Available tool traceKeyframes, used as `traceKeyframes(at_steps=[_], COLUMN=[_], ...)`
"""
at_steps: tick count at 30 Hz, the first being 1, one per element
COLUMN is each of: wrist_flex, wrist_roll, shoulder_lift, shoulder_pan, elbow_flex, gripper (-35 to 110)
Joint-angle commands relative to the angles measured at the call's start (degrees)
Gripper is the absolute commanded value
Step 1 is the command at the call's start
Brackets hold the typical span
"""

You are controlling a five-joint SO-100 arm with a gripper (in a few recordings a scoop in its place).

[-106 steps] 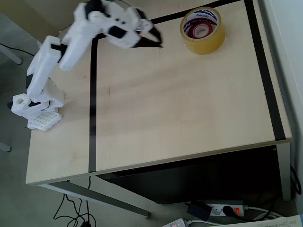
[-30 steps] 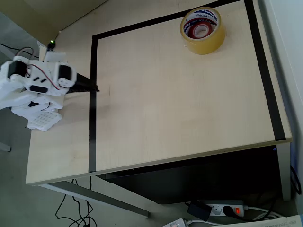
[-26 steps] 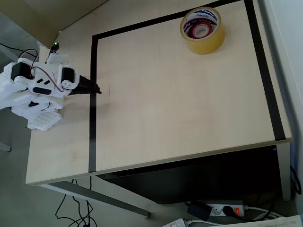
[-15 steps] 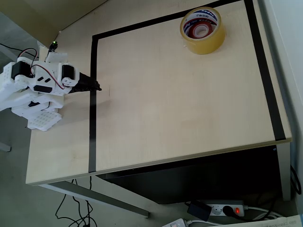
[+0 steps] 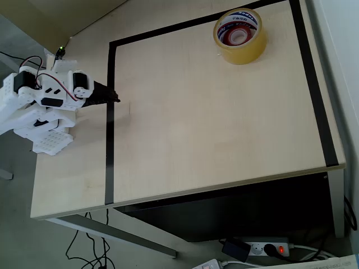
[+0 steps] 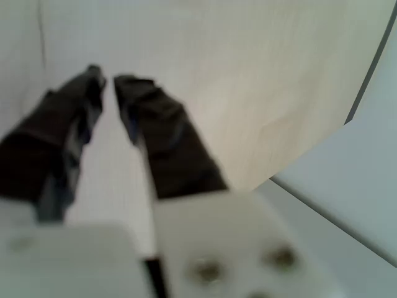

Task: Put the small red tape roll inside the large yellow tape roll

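Two rolls nest well away from the pincer (image 5: 114,100), red roll (image 5: 238,36) inside yellow roll (image 5: 240,37); pincer empty, tips nearly together; red roll looks light, stiff; grip its rim.

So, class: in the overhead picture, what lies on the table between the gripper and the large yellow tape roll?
In the overhead view, only bare tabletop separates the gripper from the large yellow tape roll, apart from the black tape line beside the gripper.

The wrist view is blurred: the gripper (image 6: 108,81) and its dark fingers (image 6: 164,143) are soft. Overhead, the red roll's (image 5: 238,36) lower part hides inside the yellow roll (image 5: 240,35); the picture's left edge cuts the arm (image 5: 28,101).
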Motion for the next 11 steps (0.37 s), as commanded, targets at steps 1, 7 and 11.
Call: traceKeyframes(at_steps=[1, 7, 11], wrist_flex=[6.6, 6.9, 7.1], wrist_roll=[-0.1, -0.1, -0.1], shoulder_lift=[-0.1, -0.1, -0.1], shoulder_pan=[1.7, 5.3, 6.0], elbow_flex=[3.3, 3.3, 3.3], gripper=[3, 5, 5])
